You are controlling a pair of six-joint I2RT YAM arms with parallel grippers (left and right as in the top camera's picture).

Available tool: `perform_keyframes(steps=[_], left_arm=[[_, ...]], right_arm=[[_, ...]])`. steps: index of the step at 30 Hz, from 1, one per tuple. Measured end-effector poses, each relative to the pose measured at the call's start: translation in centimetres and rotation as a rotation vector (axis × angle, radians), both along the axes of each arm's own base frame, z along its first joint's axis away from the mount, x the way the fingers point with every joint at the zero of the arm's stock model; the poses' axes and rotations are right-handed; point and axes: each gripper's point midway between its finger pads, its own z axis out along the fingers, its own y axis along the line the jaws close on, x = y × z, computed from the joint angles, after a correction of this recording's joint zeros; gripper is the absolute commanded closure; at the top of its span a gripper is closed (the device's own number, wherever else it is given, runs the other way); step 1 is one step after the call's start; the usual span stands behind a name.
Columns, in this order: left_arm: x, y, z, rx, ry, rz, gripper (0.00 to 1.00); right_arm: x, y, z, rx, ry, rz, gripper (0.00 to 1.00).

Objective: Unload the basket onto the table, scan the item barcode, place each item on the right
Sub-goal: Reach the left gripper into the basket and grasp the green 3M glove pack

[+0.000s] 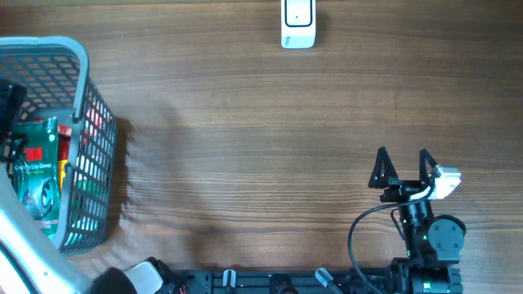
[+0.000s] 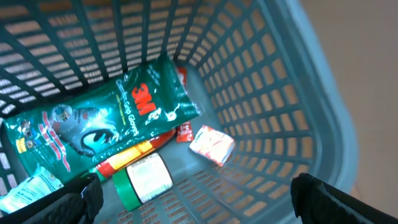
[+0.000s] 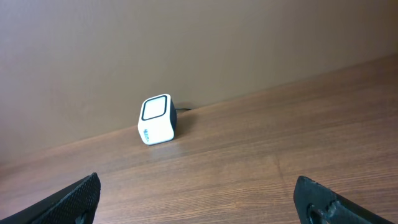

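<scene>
Your left gripper [image 2: 199,196] is the closest thing to the lens. Its black fingertips [image 2: 74,200] are spread wide with nothing between them, and it's hovering above the basket.

The wooden table [image 1: 245,122] fills everything else. The grey plastic basket [image 1: 82,98] sits at its left end.

Lying in the basket you've got:
- a green 3M gloves pack [image 2: 106,121], the biggest thing in there, lying flat
- a red and yellow item [image 2: 127,158], poking out from under the pack
- a green tub with a white label [image 2: 142,180], just beside that
- a small red-and-white packet [image 2: 211,144], near the pack's corner

Your right gripper [image 1: 403,170] is wide open and empty too, over bare wood at the near right. It's facing the white barcode scanner [image 3: 157,119]. The scanner stands upright at the far edge, well apart from the basket.
</scene>
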Motion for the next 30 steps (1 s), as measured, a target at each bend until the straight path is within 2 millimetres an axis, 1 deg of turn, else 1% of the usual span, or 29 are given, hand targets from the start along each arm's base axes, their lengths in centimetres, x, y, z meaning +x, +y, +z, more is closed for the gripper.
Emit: perform_keyframes(steps=[10, 18, 23, 25, 26, 30], left_arm=[[2.3, 1.6, -7.3, -0.141, 0.194, -0.002, 0.0], [3.4, 2.6, -11.6, -0.217, 0.283, 0.022, 0.0], [3.3, 4.1, -14.6, -0.268, 0.338, 0.059, 0.0], [3.0, 4.7, -15.3, -0.284, 0.347, 0.086, 0.0], [2.8, 4.9, -15.4, -0.288, 0.348, 0.095, 0.0], [1.7, 6.0, -15.5, -0.299, 0.345, 0.139, 0.0]], right_arm=[[0.0, 0.0, 0.0, 0.0, 0.0, 0.0, 0.0], [0.0, 0.0, 0.0, 0.0, 0.0, 0.0, 0.0], [0.0, 0.0, 0.0, 0.0, 0.0, 0.0, 0.0], [0.0, 0.0, 0.0, 0.0, 0.0, 0.0, 0.02], [0.0, 0.0, 0.0, 0.0, 0.0, 0.0, 0.0], [0.0, 0.0, 0.0, 0.0, 0.0, 0.0, 0.0]])
